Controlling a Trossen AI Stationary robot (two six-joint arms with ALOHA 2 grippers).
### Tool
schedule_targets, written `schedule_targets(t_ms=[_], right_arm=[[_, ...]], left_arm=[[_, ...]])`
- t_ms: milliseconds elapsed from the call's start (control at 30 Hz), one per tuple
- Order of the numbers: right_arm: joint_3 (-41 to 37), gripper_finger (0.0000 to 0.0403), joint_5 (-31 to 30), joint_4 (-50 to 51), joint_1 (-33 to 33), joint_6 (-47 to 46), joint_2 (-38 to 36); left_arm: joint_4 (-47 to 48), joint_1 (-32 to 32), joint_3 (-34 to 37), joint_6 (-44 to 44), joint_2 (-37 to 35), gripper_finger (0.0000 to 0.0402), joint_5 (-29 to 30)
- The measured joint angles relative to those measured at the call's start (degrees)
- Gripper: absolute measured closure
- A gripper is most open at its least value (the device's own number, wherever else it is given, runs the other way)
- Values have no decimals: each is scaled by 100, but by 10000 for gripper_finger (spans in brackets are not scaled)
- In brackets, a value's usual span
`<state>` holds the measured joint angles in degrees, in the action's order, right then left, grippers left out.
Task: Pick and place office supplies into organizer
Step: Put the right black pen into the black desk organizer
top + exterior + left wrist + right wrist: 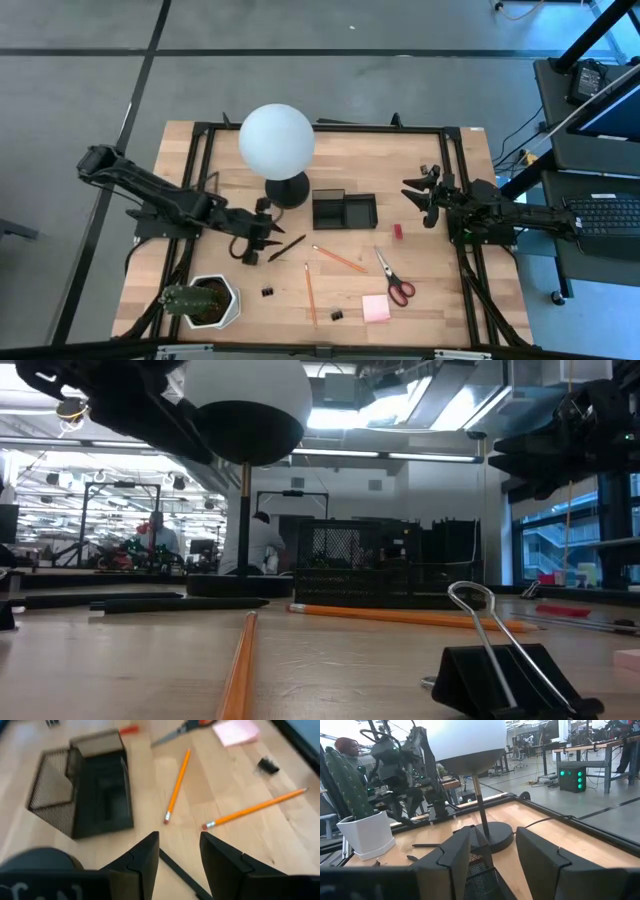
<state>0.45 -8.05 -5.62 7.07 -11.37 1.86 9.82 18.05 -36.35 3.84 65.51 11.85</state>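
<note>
My left gripper hangs open, tilted down, above the near-left end of a black pen that lies flat on the table. Beyond it stands the black mesh organizer. Two orange pencils, red-handled scissors, a pink sticky pad, a red block and three binder clips lie flat on the wood. My right gripper waits open at the table's right, held level.
A white globe lamp on a round black base stands just left of the organizer, close to my left gripper. A plant in a white pot sits at the near left corner. A black frame runs around the table.
</note>
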Motion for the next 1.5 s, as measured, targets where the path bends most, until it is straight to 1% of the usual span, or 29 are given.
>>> schedule_targets(t_ms=[267, 467, 633, 733, 867, 1033, 1267, 1500], right_arm=[[0, 241, 4, 38, 0, -9, -1], [0, 241, 13, 109, 0, -9, 0], [1, 241, 15, 136, 0, -7, -1], [2, 241, 14, 150, -2, -7, 0], [0, 241, 15, 185, 0, 8, -2], [0, 241, 11, 191, 0, 8, -1], [0, 241, 10, 277, 0, 16, -1], [0, 241, 7, 297, 0, 146, -2]], left_arm=[[1415, 174, -1000, 924, 1077, 264, -12], [2541, 189, -1573, 1976, 1784, 264, -77], [2590, 127, -1885, 2585, 2323, 264, -742], [2641, 91, -2065, 2775, 2601, 264, -907], [2942, 92, -2255, 2969, 2920, 266, -925], [3474, 67, -2450, 3664, 3284, 271, -915], [3489, 59, -2473, 4164, 3566, 272, -979], [3474, 60, -2473, 4499, 3585, 272, -1020]])
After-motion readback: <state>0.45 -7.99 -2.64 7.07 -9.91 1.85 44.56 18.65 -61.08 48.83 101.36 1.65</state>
